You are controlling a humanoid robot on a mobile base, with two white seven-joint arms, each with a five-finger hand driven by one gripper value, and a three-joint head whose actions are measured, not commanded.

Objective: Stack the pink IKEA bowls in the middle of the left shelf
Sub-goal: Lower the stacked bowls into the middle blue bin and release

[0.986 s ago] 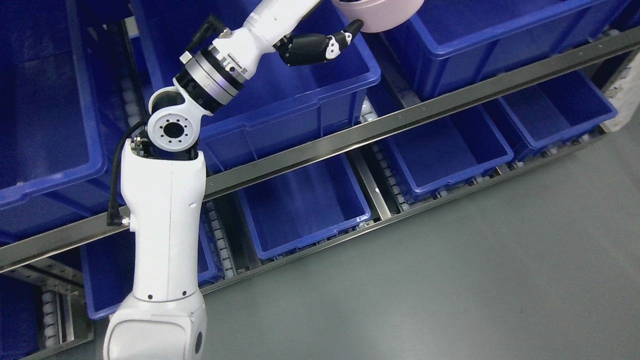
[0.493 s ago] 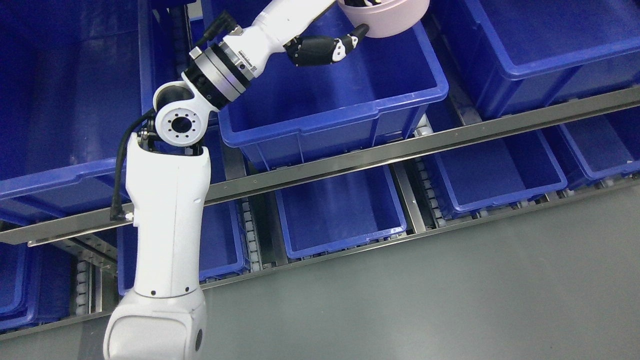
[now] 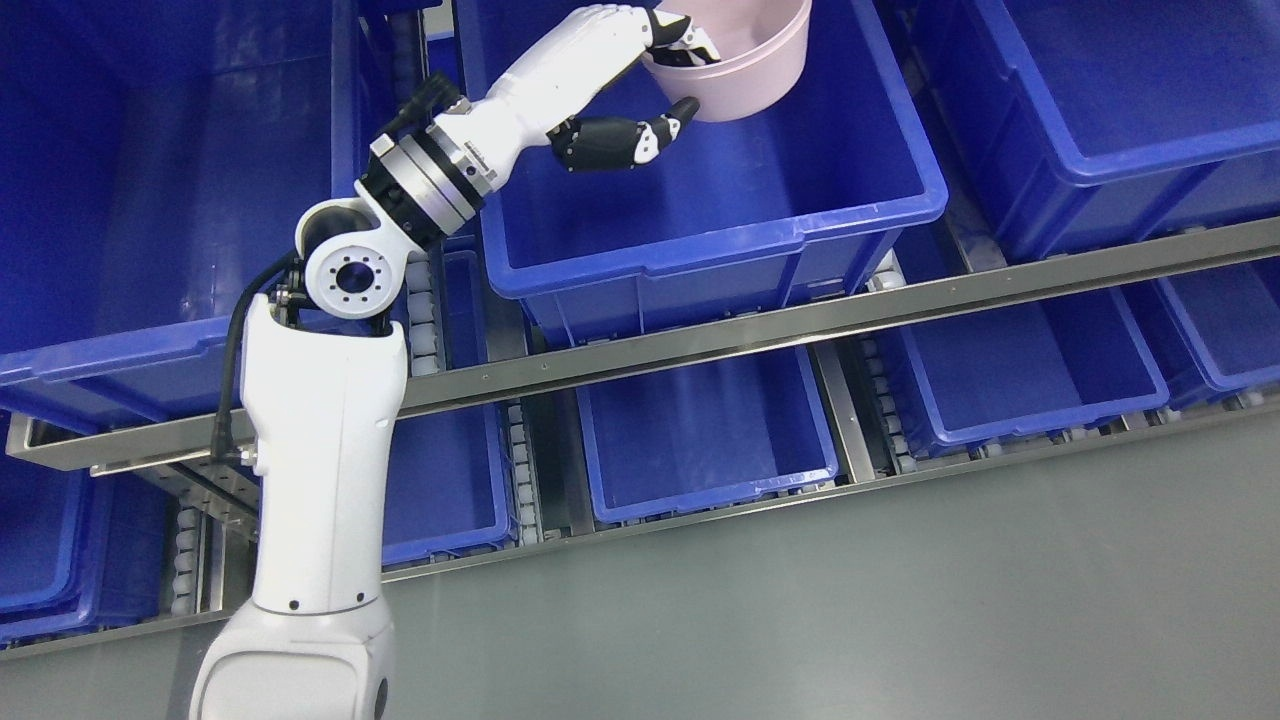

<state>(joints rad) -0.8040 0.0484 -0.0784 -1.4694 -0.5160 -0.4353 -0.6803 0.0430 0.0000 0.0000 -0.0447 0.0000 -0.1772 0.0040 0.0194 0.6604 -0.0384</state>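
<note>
A pink bowl is held over the inside of a large blue bin on the middle shelf level, near the bin's back. My left hand is shut on the bowl: the thumb presses its outer wall from below and the other fingers hook over the rim into the bowl. The white left arm rises from the bottom left up to the bin. The bin's floor under the bowl looks bare. No other pink bowl shows. The right arm is out of view.
More blue bins stand left and right on the same level, and smaller ones on the lower level. A steel shelf rail runs across in front of the bins. Grey floor lies below.
The whole picture has shifted, so the camera has moved. My left hand still holds the pink bowl, which now shows more fully and lower in the picture, over the bin.
</note>
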